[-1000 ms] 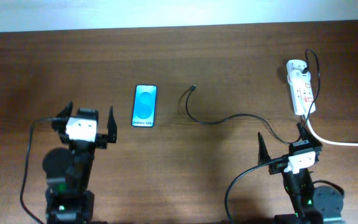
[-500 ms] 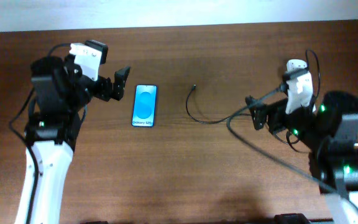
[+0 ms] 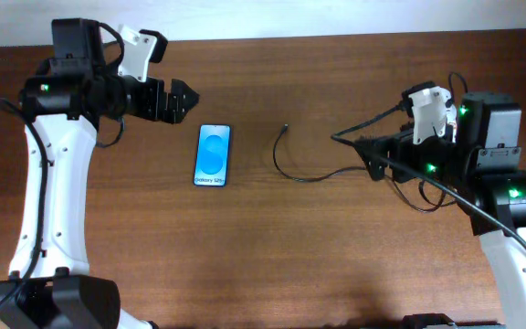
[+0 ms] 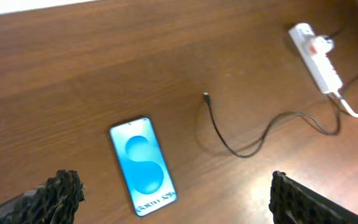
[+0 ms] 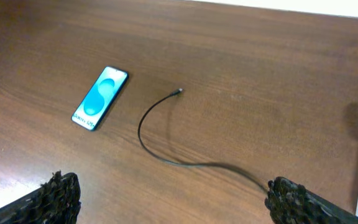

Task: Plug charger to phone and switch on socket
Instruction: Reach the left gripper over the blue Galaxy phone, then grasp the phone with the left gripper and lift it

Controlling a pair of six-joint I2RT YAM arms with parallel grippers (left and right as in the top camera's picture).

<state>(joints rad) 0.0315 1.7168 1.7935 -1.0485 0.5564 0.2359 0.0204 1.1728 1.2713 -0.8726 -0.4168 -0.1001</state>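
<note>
Opening step, by my reading: nothing was grasped and the plugging had not begun. The left gripper [image 3: 183, 97] hovered at 11 o'clock of the phone [image 3: 213, 155], claw released, with its fingers [image 4: 61, 193] spread wide in its wrist view. The right gripper [image 3: 371, 155] hung at 3 o'clock of the table's middle, likewise released and empty. The phone lay flat, screen up and lit blue, at 10 o'clock of the table's middle, its long axis running 12 to 6. The charger [image 3: 310, 180] lay loose on the wood, its connector tip at 3 o'clock of the phone's far end, near but apart, the cable curling off toward 3 o'clock. The socket [image 4: 316, 59] sat at 2 o'clock near the far edge, hidden under the right arm from overhead. Its switch state was too small to tell. The next move likely called for the left claw to reach down and grip the phone. The tip would then be carried round to the phone's 6 o'clock end, where I judged the port to be, while the left claw steadied the phone. The cable was thin and flat on the table, so hard to pinch. The right arm's own black cables [image 3: 400, 187] drooped over it at 3 o'clock and could be mistaken for it or snag. A thick white cord [image 4: 355, 112] left the socket toward 4 o'clock.
</note>
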